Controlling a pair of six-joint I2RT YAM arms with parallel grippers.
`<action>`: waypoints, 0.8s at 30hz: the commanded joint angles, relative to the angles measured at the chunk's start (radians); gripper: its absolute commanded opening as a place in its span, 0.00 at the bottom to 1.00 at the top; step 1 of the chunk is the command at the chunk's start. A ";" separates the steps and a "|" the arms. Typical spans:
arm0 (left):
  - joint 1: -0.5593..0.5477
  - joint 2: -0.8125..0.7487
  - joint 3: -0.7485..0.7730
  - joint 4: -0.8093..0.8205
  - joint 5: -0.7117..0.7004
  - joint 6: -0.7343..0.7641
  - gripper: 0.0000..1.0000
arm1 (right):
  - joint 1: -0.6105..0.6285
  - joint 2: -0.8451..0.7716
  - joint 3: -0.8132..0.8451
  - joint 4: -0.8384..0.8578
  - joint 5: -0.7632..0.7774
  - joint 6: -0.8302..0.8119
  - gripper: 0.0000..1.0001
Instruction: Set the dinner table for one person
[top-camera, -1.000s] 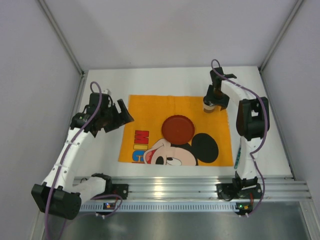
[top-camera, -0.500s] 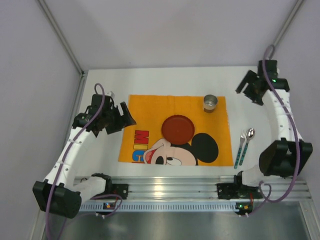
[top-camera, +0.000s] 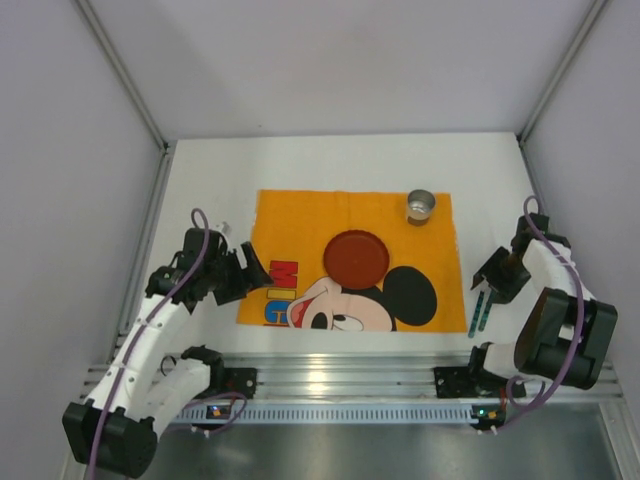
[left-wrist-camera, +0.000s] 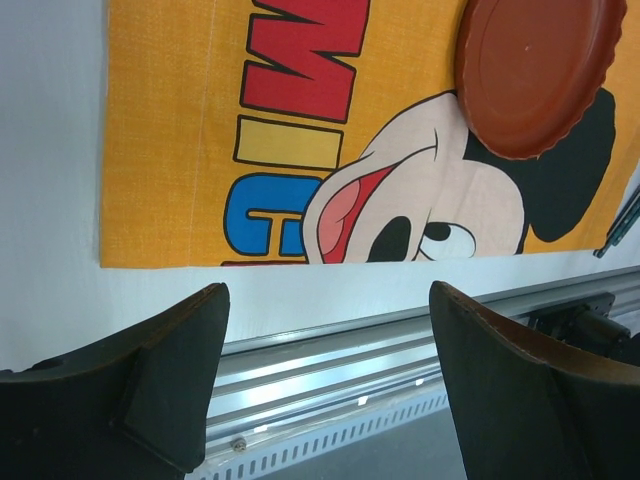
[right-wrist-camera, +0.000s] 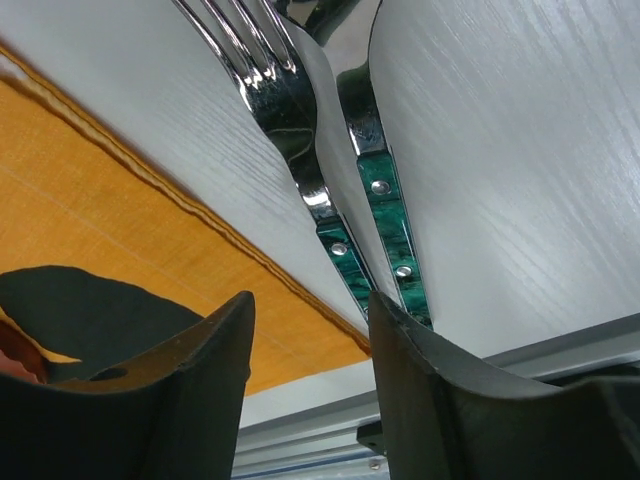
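**White tabletop: cutlery by one of the right jaws, left jaws bare**

Ribbed aluminium rail (top-camera: 340, 372) runs along the bottom of the top view and carries both arm bases. The dinner table (top-camera: 340, 160) spreads up from it to the grey walls at the top of the frame: plain, matte white.

Left gripper (top-camera: 252, 275) hangs at lower left, just off the left edge of the orange Mickey Mouse placemat (top-camera: 300, 215). Its wrist view shows the fingers spread wide with nothing between them, only tabletop, rail and the lower left corner of the cloth beneath.

Right gripper (top-camera: 490, 283) sits low at lower right, just beside the right edge of the placemat. In its wrist view the jaws are parted, the right-hand one by two pieces lying side by side on bare tabletop: a fork (right-wrist-camera: 290, 120) and a spoon (right-wrist-camera: 385, 190), both steel with green riveted handles. The handle ends run to the right-hand fingertip. A gap shows between the left-hand finger and the fork handle; the spoon handle passes behind the other finger, contact not resolvable. No closed grip seen. In the top view the handle ends poke out below the gripper.

Reddish-brown plate (top-camera: 355, 257) rests mid-placemat, overlapping the top of Mickey's head.

Small metal cup (top-camera: 421, 206) stands upright at the cloth's upper right corner, well apart from the plate.
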 joint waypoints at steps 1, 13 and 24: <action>-0.004 -0.035 -0.002 0.032 0.022 -0.020 0.86 | -0.015 0.008 0.005 0.078 -0.007 0.006 0.49; -0.004 -0.070 0.047 -0.042 -0.019 -0.001 0.86 | -0.013 0.089 -0.030 0.139 0.047 0.029 0.42; -0.004 -0.079 0.012 -0.019 -0.033 -0.023 0.86 | -0.012 0.184 0.002 0.156 0.078 0.004 0.28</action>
